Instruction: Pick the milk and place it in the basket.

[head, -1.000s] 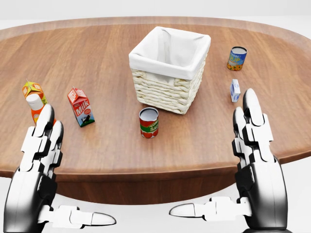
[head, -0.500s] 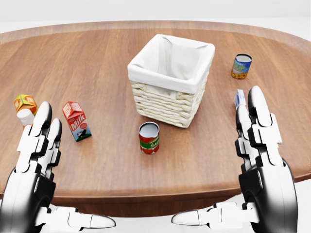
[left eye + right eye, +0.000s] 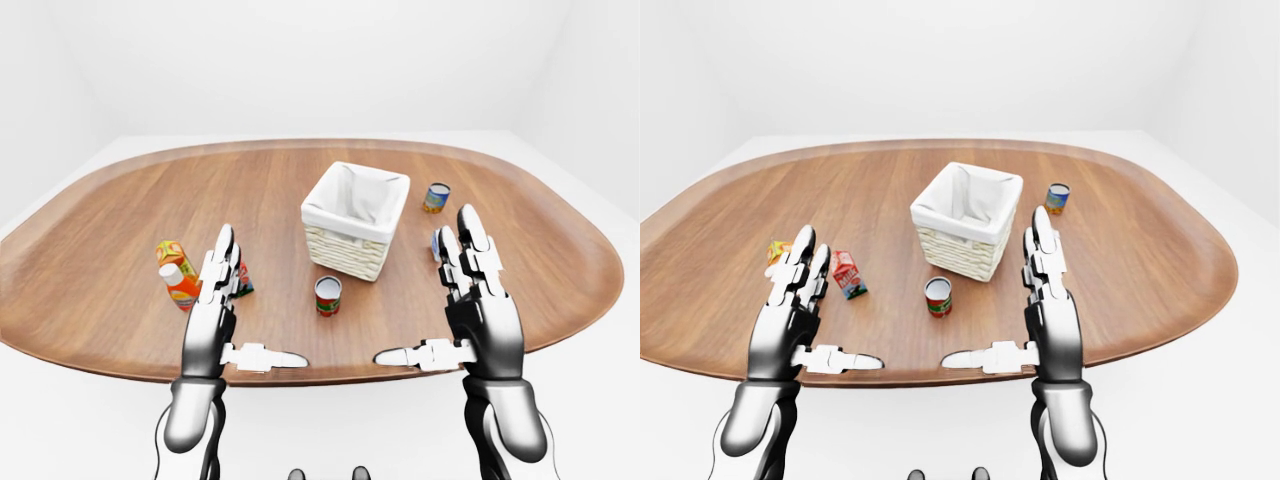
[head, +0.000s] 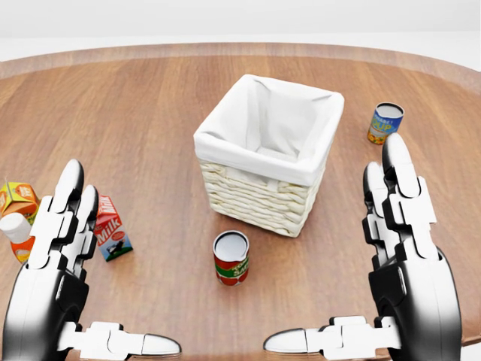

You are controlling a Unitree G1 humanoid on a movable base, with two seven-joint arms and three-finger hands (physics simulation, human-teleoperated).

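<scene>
Nearest you in the head view, your left hand and right hand are both raised at the bottom corners, fingers straight and spread, thumbs pointing inward toward each other; each is open and holds nothing.

Well past your left hand's fingers, the milk stands upright on the bench, a red-topped carton partly hidden by those fingers in the head view and clear of them in the right-eye view. You are still well short of it and do not touch it. To its left, at the head view's edge, an orange juice carton and a white-capped orange bottle sit close together.

Between your hands, a red tomato can stands upright, well apart from the milk. Just above it in the view is the basket, woven with a white cloth liner, nothing visible inside. Farther off to the upper right stands a blue and yellow can. In the left-eye view a small blue-and-white carton shows just beside your right fingers.
</scene>
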